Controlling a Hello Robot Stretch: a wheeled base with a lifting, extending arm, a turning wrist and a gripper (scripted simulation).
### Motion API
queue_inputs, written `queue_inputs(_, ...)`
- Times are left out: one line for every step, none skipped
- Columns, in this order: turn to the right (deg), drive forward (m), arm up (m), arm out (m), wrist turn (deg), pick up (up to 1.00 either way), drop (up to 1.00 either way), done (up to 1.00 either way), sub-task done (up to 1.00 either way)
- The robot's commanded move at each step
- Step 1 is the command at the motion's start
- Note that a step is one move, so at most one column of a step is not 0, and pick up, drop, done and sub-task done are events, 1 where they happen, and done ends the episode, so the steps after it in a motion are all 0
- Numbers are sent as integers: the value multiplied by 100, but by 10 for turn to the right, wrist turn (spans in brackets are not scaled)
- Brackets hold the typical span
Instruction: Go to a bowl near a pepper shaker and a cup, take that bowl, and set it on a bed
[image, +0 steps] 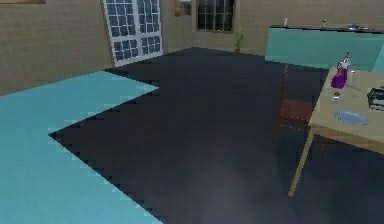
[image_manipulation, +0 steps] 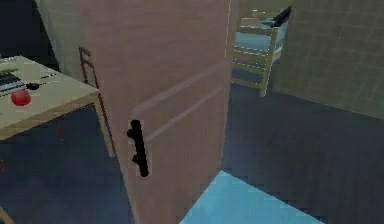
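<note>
A pale wooden table (image: 345, 130) stands at the forward view's right edge. On it lies a shallow blue-grey round dish (image: 351, 116) that may be the bowl. Just beyond it stand a small pale thing (image: 336, 96) and a purple bottle (image: 341, 75). A dark boxy thing (image: 376, 97) sits at the table's far right. In the arm side view a wooden bunk bed (image_manipulation: 262, 40) with a blue mattress stands at the upper right, past a door.
A red chair (image: 292, 105) stands by the table. A cyan rug (image: 50, 130) covers the floor at the left, with a white glass door (image: 133, 30) and a turquoise counter (image: 320, 45) at the back. A pinkish door leaf (image_manipulation: 170, 90) with a black handle (image_manipulation: 138, 148) stands close in the arm side view. A table (image_manipulation: 50, 100) bearing a red thing (image_manipulation: 22, 97) is at its left.
</note>
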Motion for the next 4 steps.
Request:
queue_inputs(60,0,0,0,0,0,0,0,0)
queue_inputs(0,100,0,0,0,0,0,0,0)
queue_inputs(0,100,0,0,0,0,0,0,0)
queue_inputs(60,0,0,0,0,0,0,0,0)
